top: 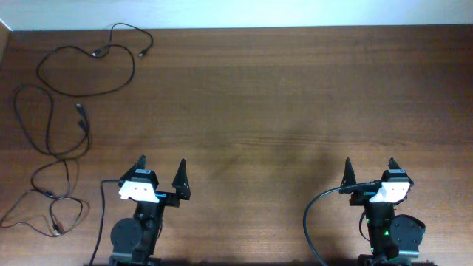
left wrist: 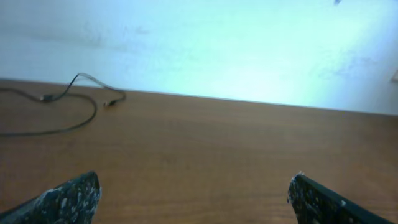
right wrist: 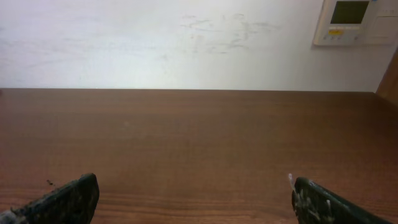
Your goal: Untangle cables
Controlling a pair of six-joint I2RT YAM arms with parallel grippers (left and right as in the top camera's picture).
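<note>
Cables (top: 80, 109) lie as loose, seemingly separate loops at the left of the surface (top: 281, 96); little looks left. Left pincer (top: 162, 164) and right pincer (top: 370, 162) stand open, empty.

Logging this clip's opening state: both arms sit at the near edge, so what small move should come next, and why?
Probably the left gripper should reach forward and left toward the thin black cables. They lie in loose loops along the left of the brown wooden table, nearest that arm. Both it and the right gripper stand open and empty.
</note>
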